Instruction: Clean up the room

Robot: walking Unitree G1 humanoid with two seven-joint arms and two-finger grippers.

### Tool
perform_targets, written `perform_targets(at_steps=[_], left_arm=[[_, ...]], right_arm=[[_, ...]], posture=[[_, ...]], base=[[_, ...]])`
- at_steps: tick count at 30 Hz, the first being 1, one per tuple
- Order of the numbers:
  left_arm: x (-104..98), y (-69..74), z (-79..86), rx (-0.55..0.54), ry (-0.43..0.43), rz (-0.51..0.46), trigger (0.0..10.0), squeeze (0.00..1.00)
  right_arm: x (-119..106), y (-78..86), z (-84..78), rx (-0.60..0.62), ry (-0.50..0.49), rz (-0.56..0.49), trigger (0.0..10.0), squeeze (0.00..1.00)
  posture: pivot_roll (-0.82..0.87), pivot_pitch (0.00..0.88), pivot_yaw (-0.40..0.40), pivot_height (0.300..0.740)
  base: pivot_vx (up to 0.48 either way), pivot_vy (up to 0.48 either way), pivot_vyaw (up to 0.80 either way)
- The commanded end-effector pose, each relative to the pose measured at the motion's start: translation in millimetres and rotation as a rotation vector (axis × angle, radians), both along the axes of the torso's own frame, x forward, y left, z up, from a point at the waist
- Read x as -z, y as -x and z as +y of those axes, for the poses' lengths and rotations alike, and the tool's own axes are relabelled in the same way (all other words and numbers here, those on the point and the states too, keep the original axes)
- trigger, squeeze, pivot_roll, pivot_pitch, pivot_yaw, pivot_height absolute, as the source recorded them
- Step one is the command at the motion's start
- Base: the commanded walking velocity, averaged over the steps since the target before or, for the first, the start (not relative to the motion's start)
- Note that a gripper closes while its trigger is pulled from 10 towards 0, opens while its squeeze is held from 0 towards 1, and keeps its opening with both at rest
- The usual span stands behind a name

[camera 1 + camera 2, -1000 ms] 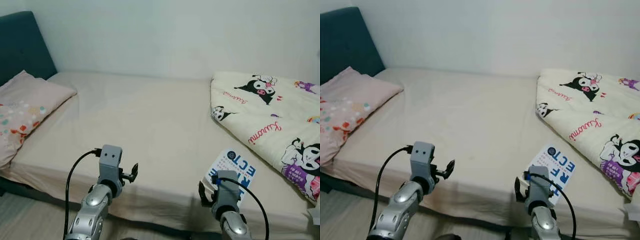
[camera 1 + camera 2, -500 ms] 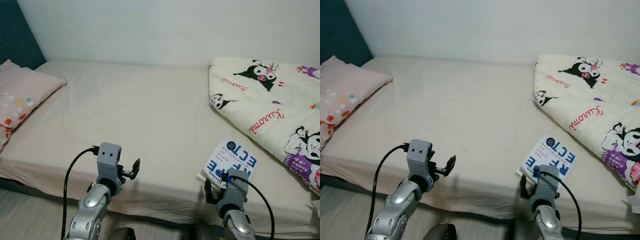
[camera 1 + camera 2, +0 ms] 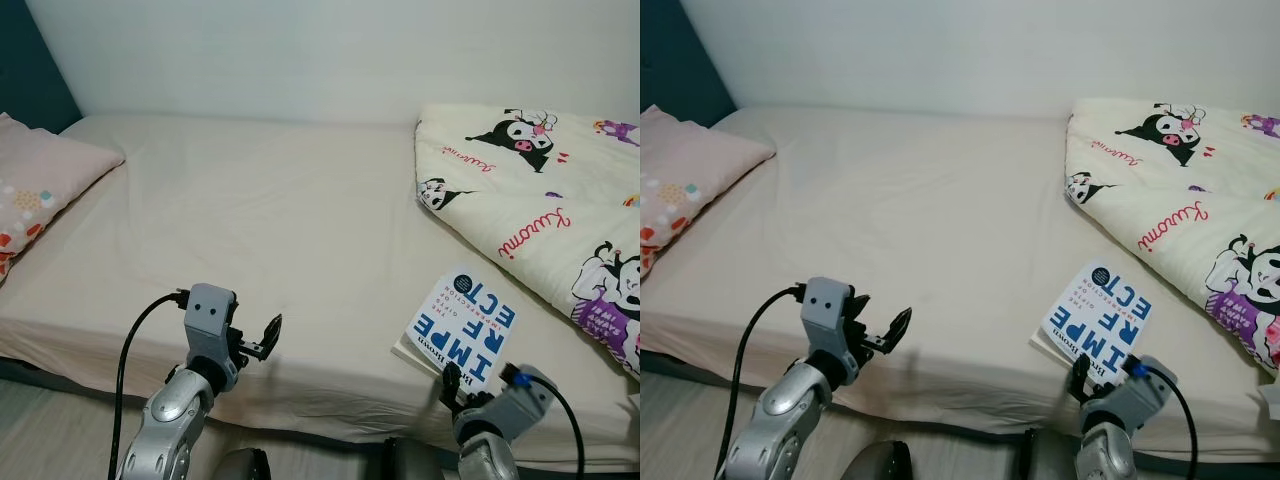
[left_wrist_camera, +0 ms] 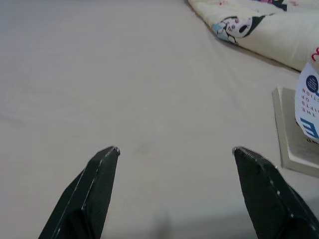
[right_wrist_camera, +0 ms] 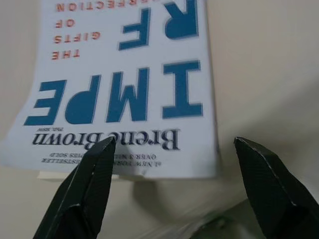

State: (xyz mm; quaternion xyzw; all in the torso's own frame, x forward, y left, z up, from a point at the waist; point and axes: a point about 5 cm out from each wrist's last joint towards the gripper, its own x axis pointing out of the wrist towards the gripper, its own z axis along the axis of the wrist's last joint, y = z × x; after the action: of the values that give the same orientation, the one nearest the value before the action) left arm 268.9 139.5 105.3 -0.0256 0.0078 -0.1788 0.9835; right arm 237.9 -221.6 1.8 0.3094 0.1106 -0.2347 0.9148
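Observation:
A white book (image 3: 462, 327) with big blue letters lies flat on the bed near its front edge, at the right. My right gripper (image 3: 455, 380) hovers just in front of the book's near end, over the mattress edge. Its fingers stand open, and in the right wrist view (image 5: 174, 142) they frame the book cover (image 5: 134, 94) without touching it. My left gripper (image 3: 265, 338) is open with nothing in it, high over the sheet near the front edge, left of the book. The left wrist view shows the book's corner (image 4: 304, 129) off to one side.
A cream blanket (image 3: 540, 200) with cartoon characters lies bunched on the right of the bed, close behind the book. A pink pillow (image 3: 40, 180) rests at the left by the dark headboard (image 3: 30, 60). The beige sheet (image 3: 280, 220) lies bare between them.
The camera has shifted and bent closer to the bed. My right gripper has dropped back off the book, uncovering the whole cover. The left gripper holds much the same pose.

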Motion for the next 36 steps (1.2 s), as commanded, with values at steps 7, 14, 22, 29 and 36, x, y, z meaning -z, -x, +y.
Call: perform_targets(at_steps=[7, 14, 22, 29, 36], left_arm=[[-1, 4.0, 5.0, 0.014, -0.036, -0.003, 10.0, 0.0], [-9, -0.9, 11.4, -0.044, -0.032, -0.044, 10.0, 0.0], [-12, -0.7, 13.3, -0.056, -0.028, -0.055, 10.0, 0.0], [-15, -0.5, 14.2, -0.055, -0.029, -0.07, 10.0, 0.0], [-18, 2.6, 12.2, -0.026, -0.03, -0.082, 10.0, 0.0]], right_arm=[[13, 7.3, 1.1, 0.059, -0.13, -0.013, 10.0, 1.0], [16, -0.5, 2.5, 0.018, -0.172, -0.051, 10.0, 0.0], [13, -6.7, 5.5, -0.006, -0.227, -0.109, 10.0, 0.0], [-2, -21.1, 13.9, -0.076, -0.259, -0.223, 10.0, 0.0], [-12, -28.0, 23.6, -0.159, -0.281, -0.316, 10.0, 0.0]], posture=[[0.04, 0.127, 0.042, 0.596], [0.05, 0.142, 0.049, 0.596], [0.06, 0.148, 0.05, 0.596], [0.05, 0.141, 0.052, 0.596], [0.05, 0.138, 0.053, 0.596]], base=[[0.0, 0.0, 0.0], [0.0, 0.0, 0.0], [0.0, 0.0, 0.0], [0.0, 0.0, 0.0], [0.0, 0.0, 0.0]])
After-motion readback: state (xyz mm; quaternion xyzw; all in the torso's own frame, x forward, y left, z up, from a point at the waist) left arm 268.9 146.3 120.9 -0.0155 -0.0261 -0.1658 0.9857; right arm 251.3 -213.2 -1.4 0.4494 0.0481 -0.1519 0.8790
